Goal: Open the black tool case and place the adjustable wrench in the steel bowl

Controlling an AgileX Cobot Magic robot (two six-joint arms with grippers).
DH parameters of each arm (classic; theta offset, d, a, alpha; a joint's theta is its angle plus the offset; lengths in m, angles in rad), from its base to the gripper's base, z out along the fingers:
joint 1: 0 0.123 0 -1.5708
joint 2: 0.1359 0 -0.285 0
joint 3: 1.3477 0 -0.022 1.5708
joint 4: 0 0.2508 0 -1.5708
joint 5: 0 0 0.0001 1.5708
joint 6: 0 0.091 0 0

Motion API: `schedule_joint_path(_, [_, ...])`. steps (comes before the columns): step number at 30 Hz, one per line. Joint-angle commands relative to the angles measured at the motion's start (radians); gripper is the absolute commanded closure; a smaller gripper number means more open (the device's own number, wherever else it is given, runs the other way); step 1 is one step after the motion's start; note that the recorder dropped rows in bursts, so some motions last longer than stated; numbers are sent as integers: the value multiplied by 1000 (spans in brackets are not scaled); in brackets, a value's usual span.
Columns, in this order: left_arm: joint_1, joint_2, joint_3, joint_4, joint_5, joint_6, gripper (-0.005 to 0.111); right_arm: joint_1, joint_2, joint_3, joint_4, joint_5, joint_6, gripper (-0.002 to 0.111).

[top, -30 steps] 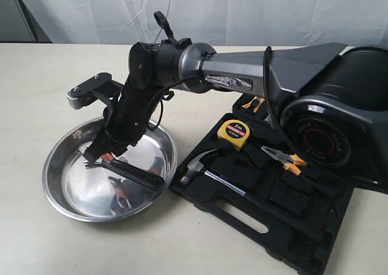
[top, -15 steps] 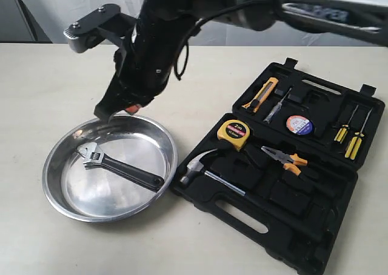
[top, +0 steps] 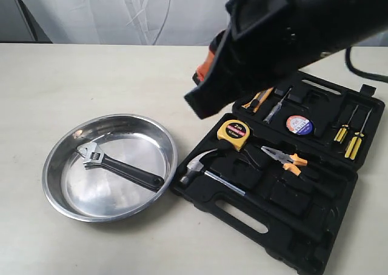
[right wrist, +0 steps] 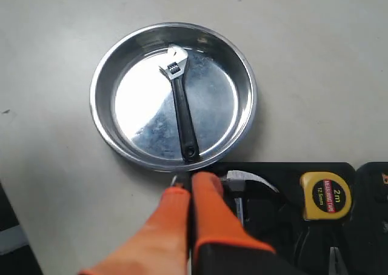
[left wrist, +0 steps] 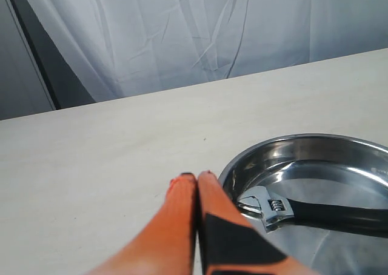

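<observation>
The adjustable wrench [top: 121, 166] lies flat inside the steel bowl [top: 54, 166], silver head to the left and black handle to the right. The black tool case [top: 285, 220] lies open to the bowl's right. My right arm [top: 291, 39] crosses high above the case, blurred. In the right wrist view my right gripper [right wrist: 193, 184] is shut and empty, above the gap between the bowl [right wrist: 100, 99] and the case [right wrist: 267, 178], with the wrench [right wrist: 180, 99] below. My left gripper [left wrist: 197, 177] is shut and empty, well above the table, with the bowl's rim [left wrist: 291, 140] and the wrench head [left wrist: 273, 207] beyond its fingertips.
The case holds a claw hammer [top: 203, 169], a yellow tape measure [top: 233, 134], orange-handled pliers [top: 282, 157], a utility knife [top: 262, 97], a tape roll [top: 299, 125] and screwdrivers [top: 351, 132]. A white curtain hangs behind the table.
My right gripper let go of the wrench in the bowl, then rose and drew back to the right over the case. The wrench stays in the bowl.
</observation>
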Motion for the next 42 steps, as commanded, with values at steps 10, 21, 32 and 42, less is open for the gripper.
schedule_joint_path(10, [-2, 4, 1, -4, 2, -5, 106, -179, -345, 224, -35, -206, 3, 109])
schedule_joint_path(21, [-2, 4, 1, -4, 2, -5, 106, -672, -883, 802, 138, -521, -10, 109])
schedule_joint_path(32, [-2, 4, 1, -4, 2, -5, 106, -862, -1198, 1142, 208, -756, -5, 109])
schedule_joint_path(42, [-2, 4, 1, -4, 2, -5, 106, -869, -1239, 1208, 235, -675, -5, 109])
